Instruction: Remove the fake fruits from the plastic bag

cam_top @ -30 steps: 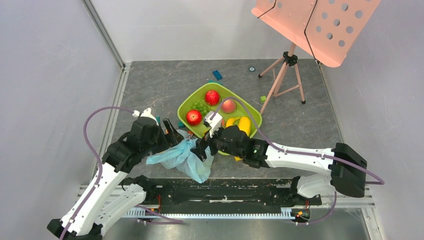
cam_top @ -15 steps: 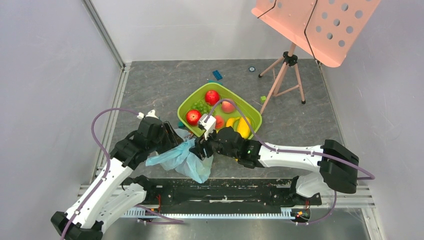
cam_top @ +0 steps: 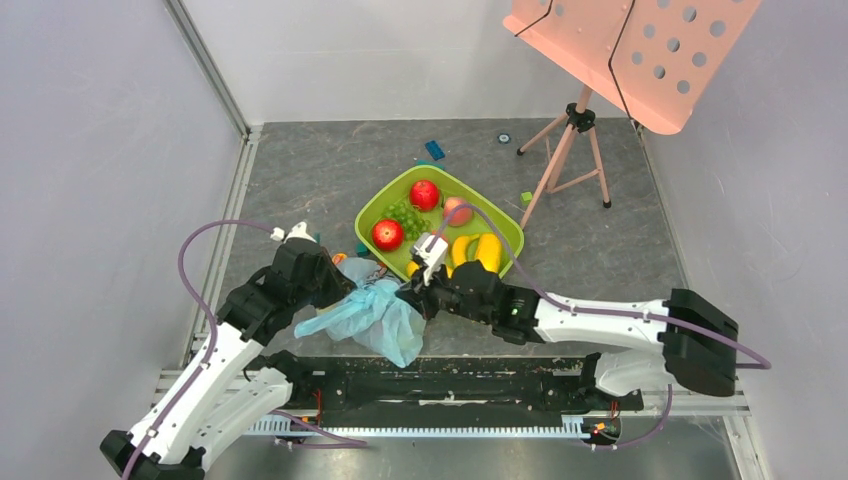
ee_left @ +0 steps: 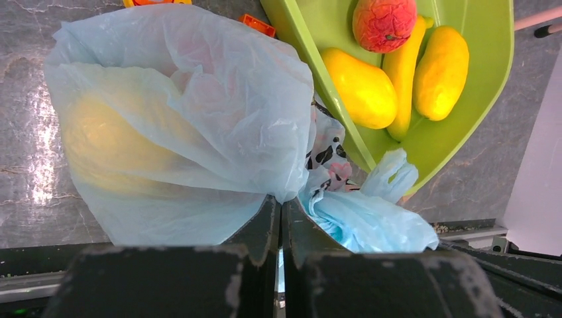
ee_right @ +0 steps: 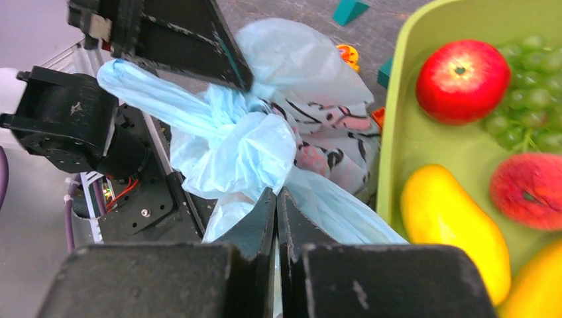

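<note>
The light-blue plastic bag (cam_top: 368,315) lies crumpled on the grey floor between the arms, just in front of the green tray (cam_top: 478,200). My left gripper (cam_top: 338,290) is shut on a fold of the bag's film (ee_left: 199,112). A yellow fake fruit (ee_left: 112,149) shows through the film inside it. My right gripper (cam_top: 416,296) is shut on another bunch of the bag (ee_right: 258,149), near its printed part. In the tray (ee_right: 407,142) lie two red apples (ee_right: 460,79), green grapes (ee_right: 523,106), a peach (ee_right: 530,192) and a yellow mango (ee_right: 450,218).
A pink perforated music stand (cam_top: 640,50) on a tripod (cam_top: 570,150) stands at the back right. Small blocks lie about: a blue one (cam_top: 434,150), a green one (cam_top: 526,198), an orange one (ee_left: 258,25) by the bag. Grey walls close in both sides.
Both grippers have gone from open to shut on the bag's film. The right gripper has stayed close to the bag, and the bag is bunched between them.
</note>
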Robot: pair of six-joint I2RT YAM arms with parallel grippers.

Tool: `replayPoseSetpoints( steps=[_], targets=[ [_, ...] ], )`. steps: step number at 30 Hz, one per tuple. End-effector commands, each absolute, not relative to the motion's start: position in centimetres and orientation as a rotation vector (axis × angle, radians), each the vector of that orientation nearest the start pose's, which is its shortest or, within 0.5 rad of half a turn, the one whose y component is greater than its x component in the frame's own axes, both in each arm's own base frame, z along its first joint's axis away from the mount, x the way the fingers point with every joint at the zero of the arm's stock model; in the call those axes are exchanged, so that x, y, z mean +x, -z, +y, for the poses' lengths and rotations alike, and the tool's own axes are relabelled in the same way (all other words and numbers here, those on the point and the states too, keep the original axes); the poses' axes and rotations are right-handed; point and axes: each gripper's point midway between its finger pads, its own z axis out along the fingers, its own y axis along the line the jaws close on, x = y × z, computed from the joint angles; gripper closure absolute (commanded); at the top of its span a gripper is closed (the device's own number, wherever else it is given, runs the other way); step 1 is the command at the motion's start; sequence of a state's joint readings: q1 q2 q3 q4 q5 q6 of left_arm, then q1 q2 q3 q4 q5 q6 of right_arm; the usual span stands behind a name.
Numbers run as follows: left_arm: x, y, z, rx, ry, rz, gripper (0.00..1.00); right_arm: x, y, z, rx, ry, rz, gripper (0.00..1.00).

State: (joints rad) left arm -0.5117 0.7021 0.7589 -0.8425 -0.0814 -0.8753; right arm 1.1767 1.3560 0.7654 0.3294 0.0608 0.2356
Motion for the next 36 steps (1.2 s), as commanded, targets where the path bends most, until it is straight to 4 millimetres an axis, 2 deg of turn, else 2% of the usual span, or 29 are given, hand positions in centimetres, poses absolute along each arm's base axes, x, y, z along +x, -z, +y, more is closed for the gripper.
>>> replayPoseSetpoints(
  steps=[1,12,17,20,21,22,26,27,29,31,34,36],
  targets=[
    [18.8,-16.9,-11.0,-0.529,0.517,2.313,0.98,17.7,-19.4,37.1,-0.684,-0.864,1.727,1.0],
    [18.2,-17.7,-8.9,-0.556,0.434,2.269,0.98,19.5,-14.3,28.5,-0.281,-0.615,1.932,1.0],
    [17.9,-17.8,-8.2,-0.567,0.405,2.254,0.98,19.1,-13.5,26.9,-0.25,-0.604,1.951,1.0],
    [17.8,-17.8,-8.1,-0.559,0.405,2.25,0.98,19.0,-13.8,26.4,-0.281,-0.587,1.934,0.98],
    [17.8,-17.8,-8.1,-0.553,0.406,2.251,0.98,19.0,-14.2,26.4,-0.314,-0.586,1.914,0.95],
    [17.8,-17.9,-8.2,-0.542,0.409,2.251,0.98,18.9,-14.7,26.6,-0.372,-0.581,1.886,0.86],
    [18.0,-18.4,-9.3,-0.442,0.476,2.233,0.98,18.0,-18.0,28.3,-0.636,-0.612,1.735,0.36],
    [18.0,-18.6,-9.4,-0.42,0.487,2.226,0.98,17.8,-18.9,28.7,-0.693,-0.613,1.696,0.28],
    [18.1,-19.0,-9.6,-0.383,0.506,2.202,0.98,17.8,-20.4,29.1,-0.757,-0.599,1.65,0.19],
    [18.1,-19.5,-9.4,-0.371,0.506,2.177,0.98,18.2,-21.8,29.4,-0.747,-0.589,1.632,0.14],
    [18.0,-19.5,-9.2,-0.36,0.502,2.169,0.98,18.5,-24.0,30.6,-0.714,-0.633,1.624,0.11],
    [18.0,-19.4,-9.5,-0.353,0.512,2.171,0.98,18.4,-24.6,32.3,-0.735,-0.673,1.64,0.1]
  ],
)
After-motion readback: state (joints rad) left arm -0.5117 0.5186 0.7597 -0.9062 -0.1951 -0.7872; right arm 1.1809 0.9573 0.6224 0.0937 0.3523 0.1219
